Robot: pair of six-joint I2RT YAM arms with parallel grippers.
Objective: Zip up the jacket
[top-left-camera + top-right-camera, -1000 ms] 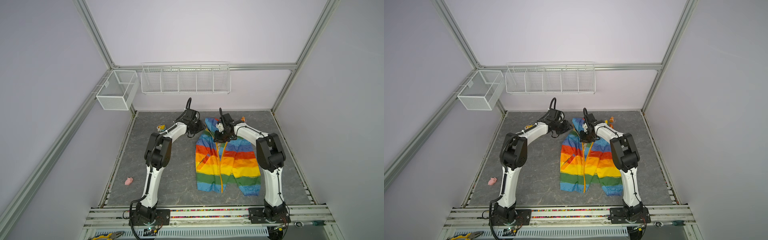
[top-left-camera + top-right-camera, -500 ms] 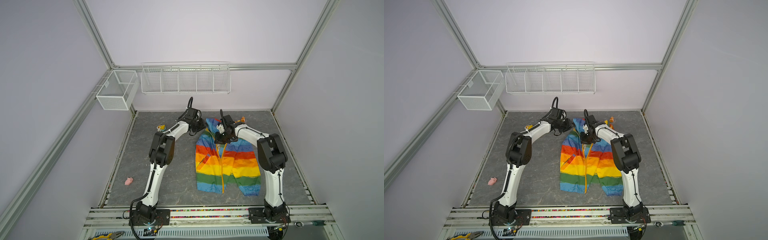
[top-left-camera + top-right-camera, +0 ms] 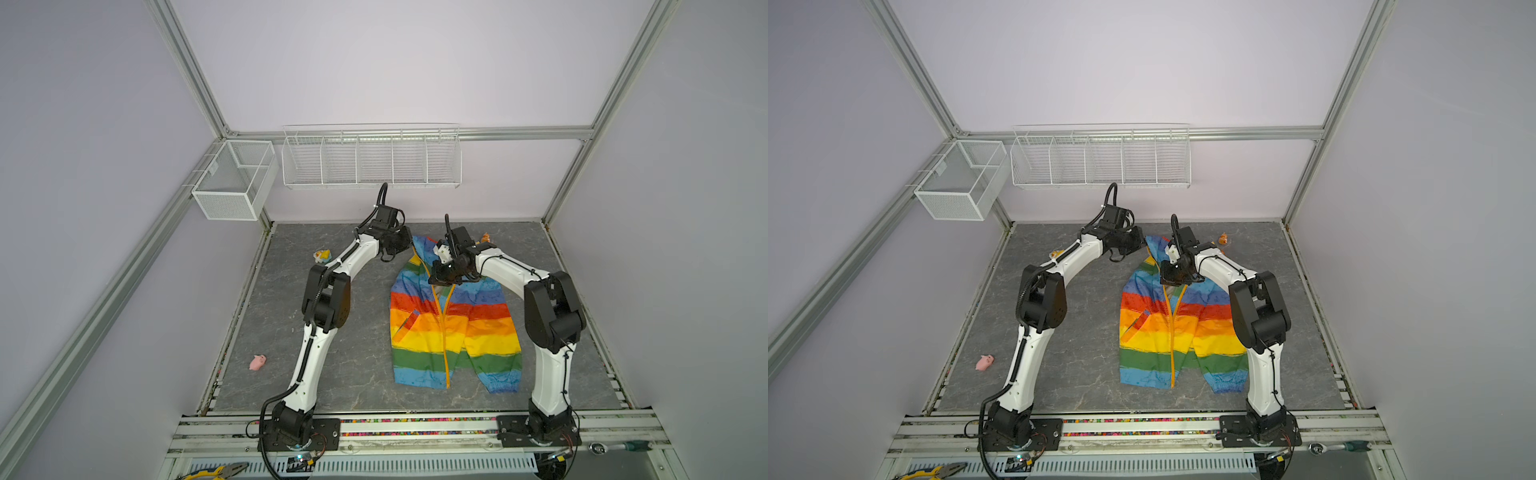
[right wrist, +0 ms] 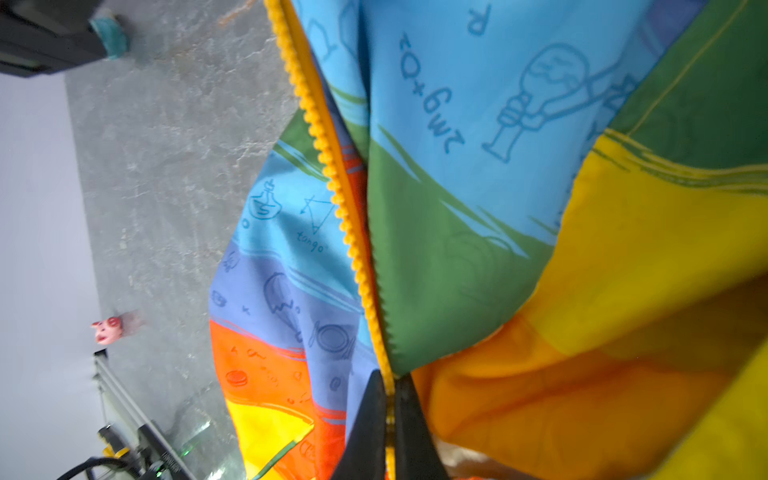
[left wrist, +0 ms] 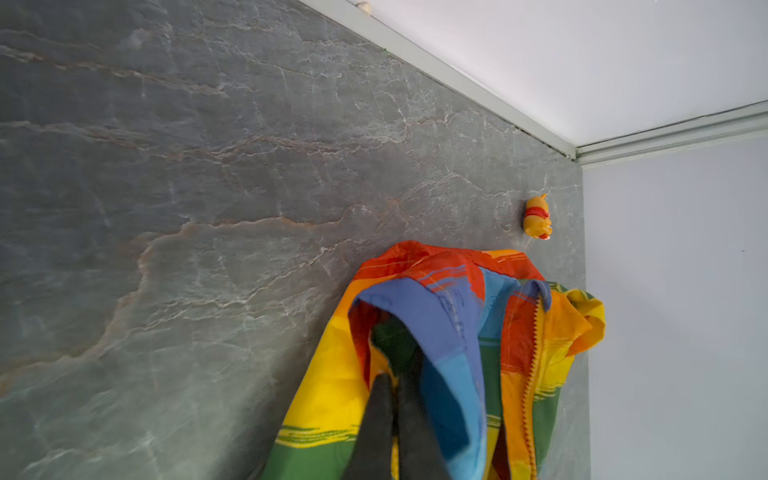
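The rainbow-striped jacket [image 3: 478,332] [image 3: 1208,332] lies flat on the grey tabletop in both top views. Its orange-yellow zipper [image 3: 445,332] is joined along the lower part and parted near the collar. My left gripper [image 3: 409,246] [image 3: 1142,246] sits at the jacket's far left collar edge. In the left wrist view it [image 5: 395,380] is shut on a fold of the jacket [image 5: 440,316]. My right gripper [image 3: 437,280] [image 3: 1168,280] is over the upper chest. In the right wrist view it [image 4: 390,376] is shut on the zipper band [image 4: 332,174].
Small toys lie around: a yellow one [image 3: 322,254] at the far left, a pink pig [image 3: 257,362] near the left edge, and an orange bear [image 3: 485,237] [image 5: 538,216] behind the jacket. Wire baskets [image 3: 372,160] [image 3: 232,183] hang on the back wall. Pliers [image 3: 216,471] lie at the front.
The left gripper has closed on the jacket's collar fabric. The right gripper's jaws have tightened on the zipper band. The left gripper has moved towards the back wall, and the right arm's elbow has swung out to the right.
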